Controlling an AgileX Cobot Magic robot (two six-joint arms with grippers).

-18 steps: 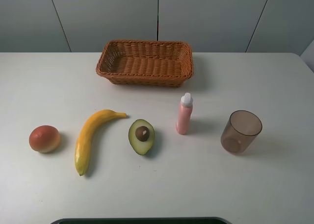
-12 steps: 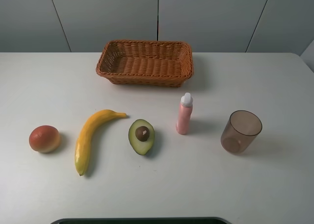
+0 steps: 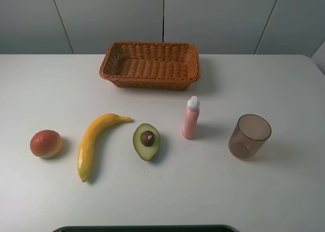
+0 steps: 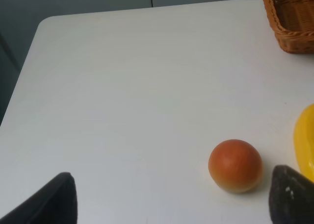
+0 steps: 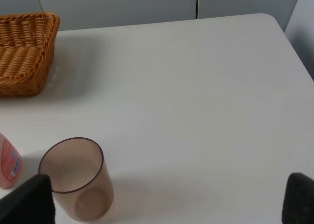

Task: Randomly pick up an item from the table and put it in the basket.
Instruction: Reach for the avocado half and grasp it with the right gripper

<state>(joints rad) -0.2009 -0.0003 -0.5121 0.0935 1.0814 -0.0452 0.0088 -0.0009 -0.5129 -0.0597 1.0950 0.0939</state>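
The halved avocado [image 3: 147, 141] lies flesh up, brown pit showing, on the white table [image 3: 213, 191], between the banana and the pink bottle. The wicker basket [image 3: 150, 65] stands at the back middle and holds nothing; one corner shows in the left wrist view [image 4: 289, 23] and one in the right wrist view [image 5: 24, 57]. The avocado is out of both wrist views. My left gripper [image 4: 171, 204] is open, above the table near the red-orange fruit. My right gripper [image 5: 164, 202] is open, above the brown cup. Neither gripper shows in the exterior high view.
A yellow banana [image 3: 93, 141] and a round red-orange fruit [image 3: 46, 143] lie left of the avocado. A pink bottle [image 3: 191, 118] stands upright to its right, then a translucent brown cup [image 3: 249, 136]. A dark edge [image 3: 147, 228] runs along the table's front.
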